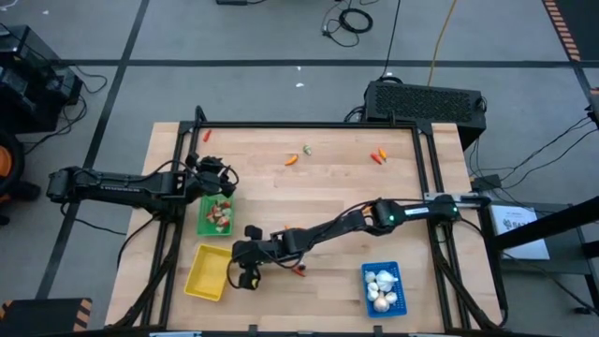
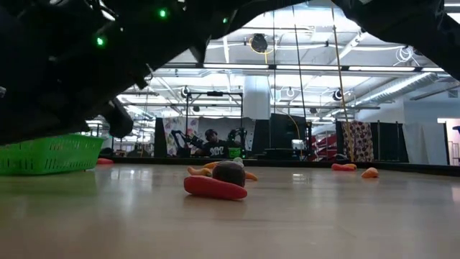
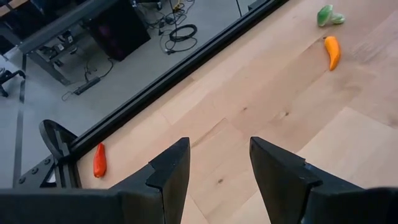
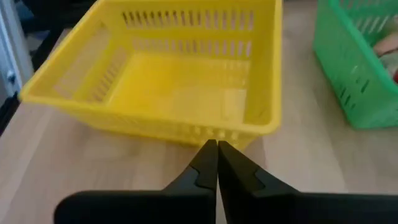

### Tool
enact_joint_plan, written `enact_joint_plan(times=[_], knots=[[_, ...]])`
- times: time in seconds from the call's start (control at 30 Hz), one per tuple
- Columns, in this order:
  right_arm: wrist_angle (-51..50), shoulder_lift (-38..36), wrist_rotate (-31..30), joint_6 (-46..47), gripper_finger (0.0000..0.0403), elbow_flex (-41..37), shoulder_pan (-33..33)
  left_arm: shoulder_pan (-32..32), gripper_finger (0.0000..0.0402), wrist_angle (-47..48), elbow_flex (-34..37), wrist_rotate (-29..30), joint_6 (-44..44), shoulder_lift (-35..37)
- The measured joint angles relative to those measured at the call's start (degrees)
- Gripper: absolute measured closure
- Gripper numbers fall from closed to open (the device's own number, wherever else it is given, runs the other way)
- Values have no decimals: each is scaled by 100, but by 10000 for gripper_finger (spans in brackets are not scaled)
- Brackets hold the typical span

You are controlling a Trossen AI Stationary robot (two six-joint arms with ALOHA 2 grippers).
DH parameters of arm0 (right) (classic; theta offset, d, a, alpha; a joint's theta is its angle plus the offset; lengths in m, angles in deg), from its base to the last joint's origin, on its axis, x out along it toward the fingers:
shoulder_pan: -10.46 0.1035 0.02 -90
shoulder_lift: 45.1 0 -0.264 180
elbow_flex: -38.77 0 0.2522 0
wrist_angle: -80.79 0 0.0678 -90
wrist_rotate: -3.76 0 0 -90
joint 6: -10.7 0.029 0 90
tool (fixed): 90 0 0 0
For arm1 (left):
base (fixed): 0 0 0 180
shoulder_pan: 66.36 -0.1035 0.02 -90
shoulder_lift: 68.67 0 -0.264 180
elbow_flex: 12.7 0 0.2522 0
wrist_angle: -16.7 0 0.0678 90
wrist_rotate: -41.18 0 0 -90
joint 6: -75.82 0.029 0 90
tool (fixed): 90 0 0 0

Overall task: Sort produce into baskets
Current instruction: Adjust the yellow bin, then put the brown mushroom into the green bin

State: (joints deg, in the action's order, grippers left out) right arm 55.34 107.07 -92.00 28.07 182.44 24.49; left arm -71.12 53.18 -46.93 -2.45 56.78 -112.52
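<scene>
Wooden tabletop (image 1: 328, 197), lab floor around. Baskets: green basket (image 1: 215, 215) left-centre w/ mixed pcs; yellow basket (image 1: 208, 271) lower left; blue basket (image 1: 383, 287) lower right w/ white bulbs (image 1: 381, 289). Loose produce: orange pepper (image 1: 292, 160) + green pc (image 1: 307, 149) upper centre, red pcs (image 1: 378, 156) upper right, red pc (image 1: 208, 135) upper left. Right gripper (image 1: 249, 276) fingers together, just beside yellow basket. Left gripper (image 1: 223, 183) fingers apart, over green basket's top edge.

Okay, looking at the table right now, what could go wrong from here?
1. The right pincer is shut with nothing visible between its fingers, just short of the yellow basket, which looks empty; pushing on could shove the basket.
2. The red piece lies beside the right arm and might get swept away.
3. The left pincer hangs open by the green basket, risking a bump.
</scene>
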Motion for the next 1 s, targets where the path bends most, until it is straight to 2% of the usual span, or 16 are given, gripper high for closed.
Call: enact_joint_plan(times=[0.33,0.47,0.63,0.77,1.0], knots=[[511,-13,-20,-16,402,4,-208,0,226,21,0,81,41,0],[304,-17,25,-24,402,7,-240,0,226,32,0,81,41,0],[-542,-229,472,-11,403,2,-242,0,226,59,0,81,48,-2],[-1296,-699,637,36,403,5,-210,0,226,64,2,83,50,0],[-3444,-1405,754,413,395,11,32,0,226,52,2,95,69,-1]])
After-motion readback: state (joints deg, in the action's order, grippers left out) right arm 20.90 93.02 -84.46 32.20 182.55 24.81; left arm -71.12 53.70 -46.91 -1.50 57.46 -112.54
